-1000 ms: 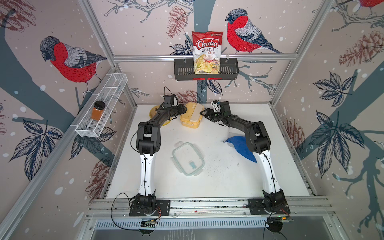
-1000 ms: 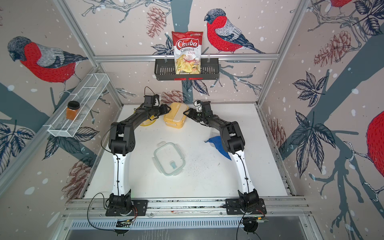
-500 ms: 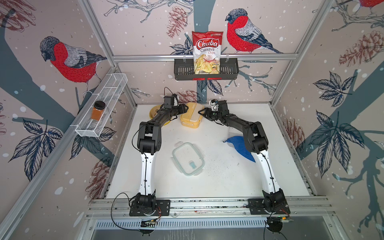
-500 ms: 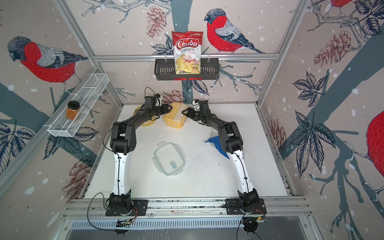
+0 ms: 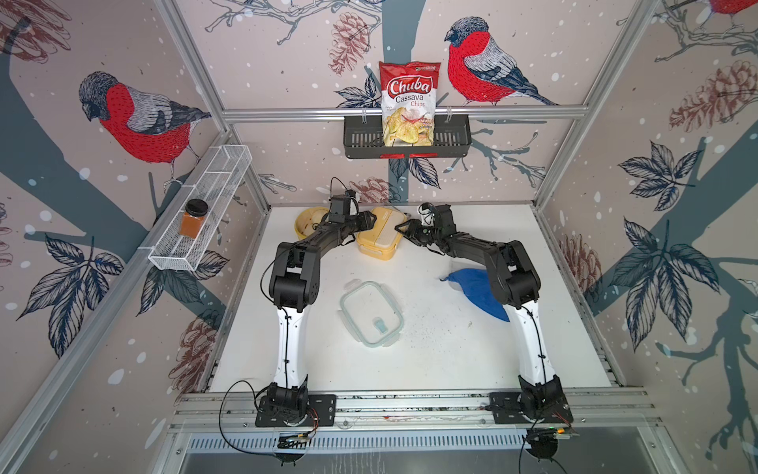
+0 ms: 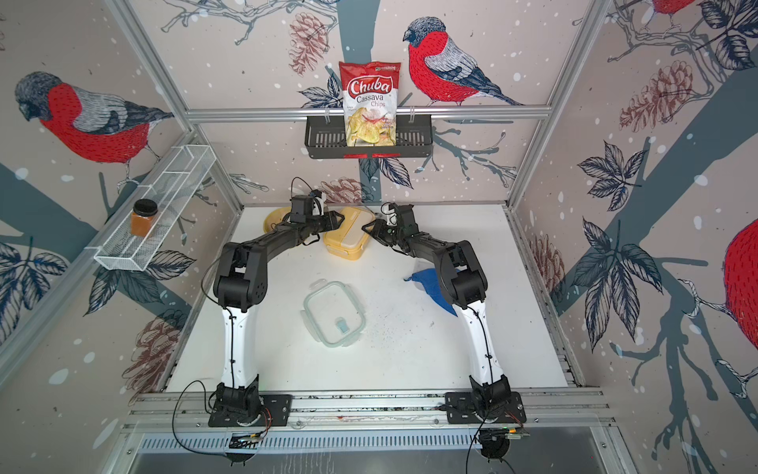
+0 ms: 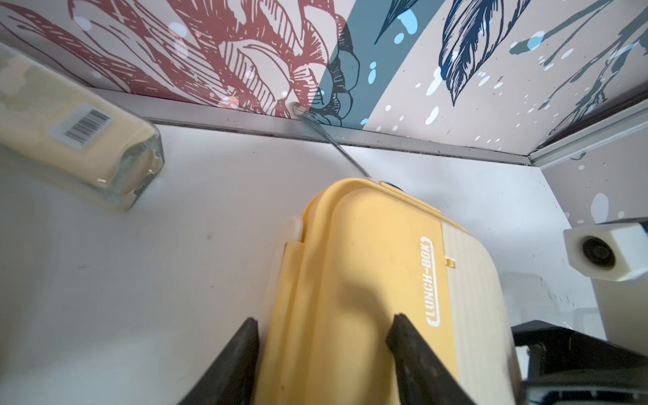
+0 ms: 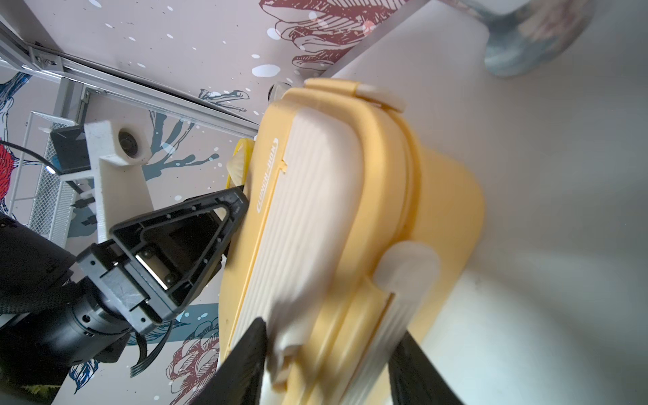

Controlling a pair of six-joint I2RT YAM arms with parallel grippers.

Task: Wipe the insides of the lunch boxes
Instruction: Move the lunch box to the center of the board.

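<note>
Closest to me, in the middle of the white table (image 5: 451, 361), sits the clear lunch box (image 5: 371, 314) with its green-rimmed lid on. It is well apart from both arms. Dark specks (image 5: 426, 328) are scattered on the table just beside it. Off to the right a blue cloth (image 5: 471, 287) lies crumpled, partly hidden under the right arm's elbow.

Farther back, both arms reach in to the yellow lunch box (image 5: 379, 240), which rests near the back wall with its yellow-and-cream lid on. The lid reads LUNCH-BOX. The left gripper (image 7: 324, 322) comes at one long side, its jaws apart with the edge of the lid between them. I cannot tell whether they press on it. The right gripper (image 8: 329, 336) straddles the other long side of the box at a cream latch. Its jaws are also apart, and the blur keeps me from telling whether they have hold of it.

Left of the box, behind the left arm, stands a round yellow basket (image 5: 305, 219).

On the back wall hangs a black wall basket (image 5: 451, 141) holding a chips bag (image 5: 409, 102). On the left wall a wire shelf (image 5: 205, 205) carries a jar (image 5: 194, 218) of orange powder.
</note>
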